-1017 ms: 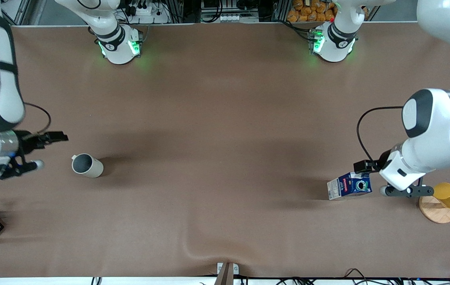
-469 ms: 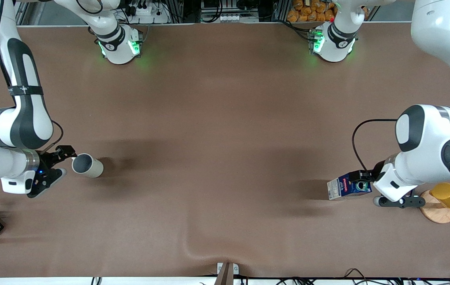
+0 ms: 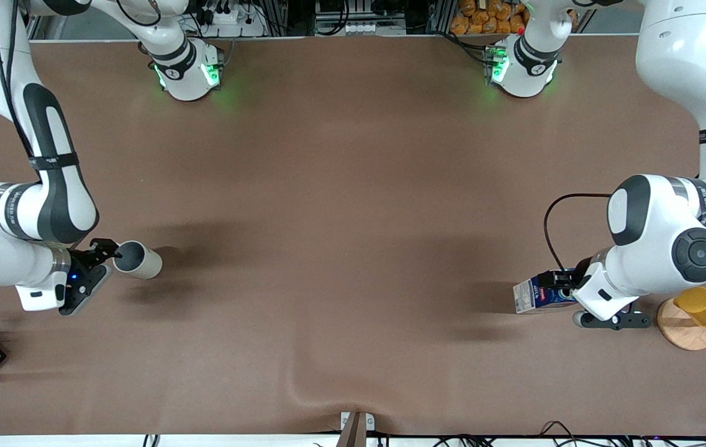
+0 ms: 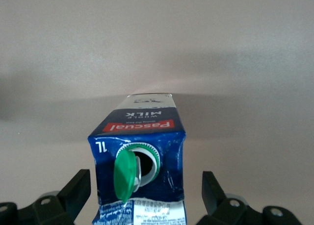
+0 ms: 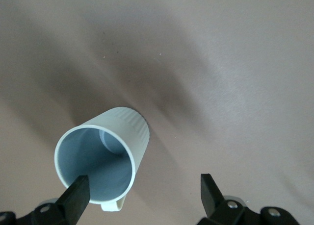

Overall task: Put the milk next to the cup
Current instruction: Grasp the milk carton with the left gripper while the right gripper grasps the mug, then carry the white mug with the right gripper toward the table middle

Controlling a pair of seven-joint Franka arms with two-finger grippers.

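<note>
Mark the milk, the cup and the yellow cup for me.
milk (image 4: 140, 161): left wrist view, blue top face.
cup (image 3: 141, 263): front view, outer wall.
yellow cup (image 3: 703, 306): front view, side wall.

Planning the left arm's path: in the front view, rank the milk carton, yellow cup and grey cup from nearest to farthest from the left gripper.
1. Milk carton, between the open left gripper's fingers.
2. Yellow cup, on the wooden coaster beside that arm.
3. Grey cup, at the right arm's end.

The tabletop (image 3: 353, 186) wears a matt brown cloth-like cover, rippled near its front edge. The milk carton (image 4: 140, 146) looks like printed, slightly glossy paperboard with a shiny green plastic cap (image 4: 124, 175), while the cup (image 5: 105, 154) is smooth, matt pale grey with fine ribbing near its base. The arms' white shells shine like glossy plastic, and the round coaster (image 3: 682, 329) looks like pale wood.
</note>
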